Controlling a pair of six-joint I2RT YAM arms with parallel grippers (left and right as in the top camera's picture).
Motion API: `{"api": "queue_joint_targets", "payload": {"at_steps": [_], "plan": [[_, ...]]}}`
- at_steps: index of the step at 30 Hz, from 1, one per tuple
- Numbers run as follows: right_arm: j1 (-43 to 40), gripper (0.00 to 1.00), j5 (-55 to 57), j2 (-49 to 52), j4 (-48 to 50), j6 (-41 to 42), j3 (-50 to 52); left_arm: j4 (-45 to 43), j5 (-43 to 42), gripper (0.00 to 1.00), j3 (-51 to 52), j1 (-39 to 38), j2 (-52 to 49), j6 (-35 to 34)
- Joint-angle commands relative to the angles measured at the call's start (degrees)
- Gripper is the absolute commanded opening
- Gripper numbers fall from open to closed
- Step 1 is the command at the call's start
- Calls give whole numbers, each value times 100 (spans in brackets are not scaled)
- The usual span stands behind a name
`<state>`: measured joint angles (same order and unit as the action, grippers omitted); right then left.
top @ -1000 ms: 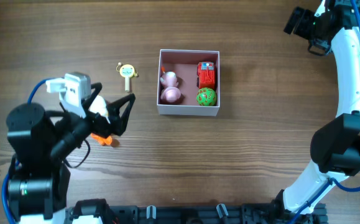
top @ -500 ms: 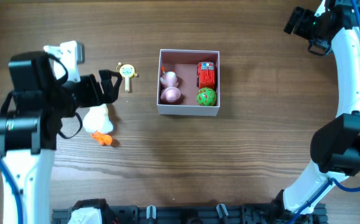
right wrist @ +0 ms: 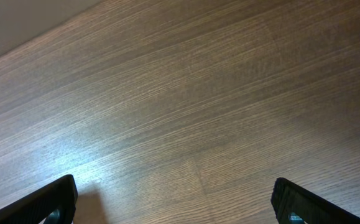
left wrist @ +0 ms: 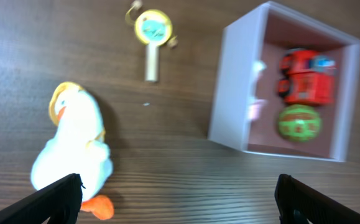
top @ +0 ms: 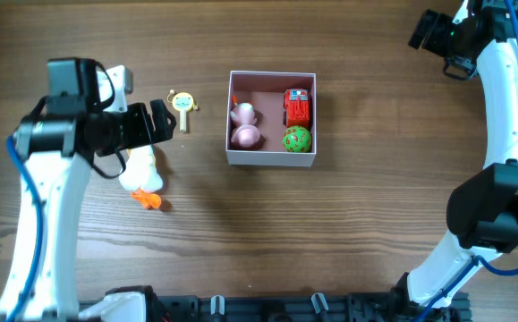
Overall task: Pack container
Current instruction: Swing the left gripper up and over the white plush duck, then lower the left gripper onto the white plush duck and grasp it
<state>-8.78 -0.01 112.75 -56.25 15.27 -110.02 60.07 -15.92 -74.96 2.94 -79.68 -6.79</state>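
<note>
My square white-walled, pink-lined container (top: 270,158) sits on the wooden table (top: 241,241) holding pink toys (top: 245,125), a red truck (top: 297,106) and a green ball (top: 297,139) — I still have a white plush duck (top: 140,170) and a yellow round-headed toy (top: 183,105) lying outside; left claw (left wrist: 180,202) and right claw (right wrist: 180,199) gape empty

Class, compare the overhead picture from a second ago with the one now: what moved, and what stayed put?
The left gripper, open and empty, swung from over the white duck up the picture toward the yellow toy, uncovering the duck. Nothing was grasped or released. The duck, yellow toy, container and right arm stayed put.
</note>
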Motion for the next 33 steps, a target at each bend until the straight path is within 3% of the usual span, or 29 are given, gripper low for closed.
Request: {"api": "queue_joint_targets", "payload": {"at_steps": [1, 10, 19, 33], "plan": [[13, 100, -74, -46, 13, -9, 13, 50, 295, 100, -90, -44, -466, -118], [13, 100, -74, -46, 13, -7, 13, 634, 516, 100, -74, -42, -772, -136], [13, 100, -74, -46, 11, -7, 13, 527, 1766, 100, 2, -42, -796, -1062], [13, 100, -74, -46, 11, -9, 13, 317, 1545, 100, 262, -44, -1152, -1051]]}}
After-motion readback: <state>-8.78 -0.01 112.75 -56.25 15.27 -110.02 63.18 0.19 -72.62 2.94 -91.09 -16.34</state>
